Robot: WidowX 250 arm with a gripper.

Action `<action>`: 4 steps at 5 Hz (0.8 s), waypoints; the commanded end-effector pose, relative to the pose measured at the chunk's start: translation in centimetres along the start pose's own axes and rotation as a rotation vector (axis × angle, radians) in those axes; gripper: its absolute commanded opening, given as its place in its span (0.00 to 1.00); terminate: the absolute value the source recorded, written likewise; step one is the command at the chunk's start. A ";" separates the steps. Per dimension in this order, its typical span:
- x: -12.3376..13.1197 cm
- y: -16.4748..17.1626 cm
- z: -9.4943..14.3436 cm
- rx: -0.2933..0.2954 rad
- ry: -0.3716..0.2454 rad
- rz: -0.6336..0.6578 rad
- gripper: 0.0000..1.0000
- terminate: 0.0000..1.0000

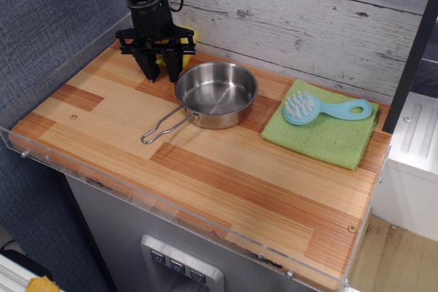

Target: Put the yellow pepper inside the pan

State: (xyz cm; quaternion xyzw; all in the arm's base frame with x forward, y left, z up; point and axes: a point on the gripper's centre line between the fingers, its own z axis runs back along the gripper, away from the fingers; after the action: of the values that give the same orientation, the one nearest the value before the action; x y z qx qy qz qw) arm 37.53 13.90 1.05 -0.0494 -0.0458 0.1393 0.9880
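Observation:
The yellow pepper (159,60) sits at the back left of the wooden counter and is almost wholly hidden by my gripper. Only a yellow-green sliver shows between the fingers, and a small yellow patch shows behind the gripper's right side. My gripper (159,70) points straight down, with its black fingers (146,66) drawn close in front of the pepper and their tips at the counter. The steel pan (216,94) stands just right of the gripper. It is empty, and its wire-loop handle (163,128) points to the front left.
A green cloth (328,138) lies at the right with a light blue brush (321,109) on it. A clear acrylic rim (41,76) runs along the counter's left and front edges. A plank wall stands close behind the gripper.

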 end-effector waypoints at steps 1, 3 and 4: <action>-0.5 -1.1 2.6 -0.006 -0.065 -0.024 0.00 0.00; -1.6 -1.7 4.4 -0.005 -0.111 -0.036 0.00 0.00; -2.6 -2.7 6.0 0.010 -0.146 -0.053 0.00 0.00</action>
State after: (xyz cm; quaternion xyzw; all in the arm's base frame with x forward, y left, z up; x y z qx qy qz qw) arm 34.90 10.85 4.62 -0.0431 -0.0845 0.1222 0.9880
